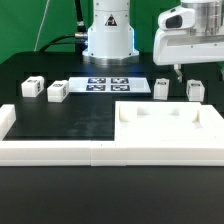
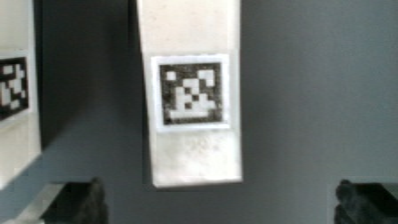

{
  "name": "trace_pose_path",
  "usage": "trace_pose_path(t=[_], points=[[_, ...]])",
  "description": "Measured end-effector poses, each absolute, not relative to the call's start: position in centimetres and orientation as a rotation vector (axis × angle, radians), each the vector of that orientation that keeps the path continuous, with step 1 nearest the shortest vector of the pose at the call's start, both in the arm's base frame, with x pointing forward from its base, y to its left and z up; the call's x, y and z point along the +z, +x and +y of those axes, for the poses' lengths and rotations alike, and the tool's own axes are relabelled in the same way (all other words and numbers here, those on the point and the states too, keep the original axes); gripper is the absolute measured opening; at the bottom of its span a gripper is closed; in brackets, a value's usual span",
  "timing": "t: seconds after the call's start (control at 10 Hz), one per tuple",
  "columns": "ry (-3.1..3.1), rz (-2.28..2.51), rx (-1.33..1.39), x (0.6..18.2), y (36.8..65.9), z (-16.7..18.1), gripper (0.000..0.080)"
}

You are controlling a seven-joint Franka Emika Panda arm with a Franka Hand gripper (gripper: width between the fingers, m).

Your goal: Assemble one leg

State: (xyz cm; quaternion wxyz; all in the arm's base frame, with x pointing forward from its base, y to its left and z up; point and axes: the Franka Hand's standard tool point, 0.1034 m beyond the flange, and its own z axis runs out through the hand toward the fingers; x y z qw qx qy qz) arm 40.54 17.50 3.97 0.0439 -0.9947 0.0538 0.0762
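Note:
Several small white legs with black-and-white tags lie on the black table. Two are at the exterior view's left [image 1: 31, 87] [image 1: 57, 92] and two at its right [image 1: 162, 88] [image 1: 195, 90]. My gripper [image 1: 178, 70] hangs above the right pair, touching neither. In the wrist view one leg [image 2: 191, 95] lies lengthwise ahead of my gripper [image 2: 219, 205], tag up. The dark fingers [image 2: 71, 202] stand wide apart with nothing between them. Another tagged part [image 2: 15, 85] shows at the frame edge.
The marker board [image 1: 108, 84] lies in front of the arm's base. A large flat white panel with corner recesses [image 1: 170, 128] lies at the front right. A white U-shaped fence [image 1: 50, 150] runs along the front, left and right.

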Motion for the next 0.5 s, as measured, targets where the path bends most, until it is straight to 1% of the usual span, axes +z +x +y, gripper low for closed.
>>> trace_pose_path(t=[0.2,0.3,0.4,0.5], points=[[-3.016,0.14,0.48,4.0,41.0,17.2,0.0649],[-3.008,0.131,0.558,3.3,40.6,17.4,0.0649],[-2.981,0.106,0.738,3.1,39.6,17.4,0.0649],[-2.946,0.1,0.879,2.8,39.7,17.5,0.0649]])
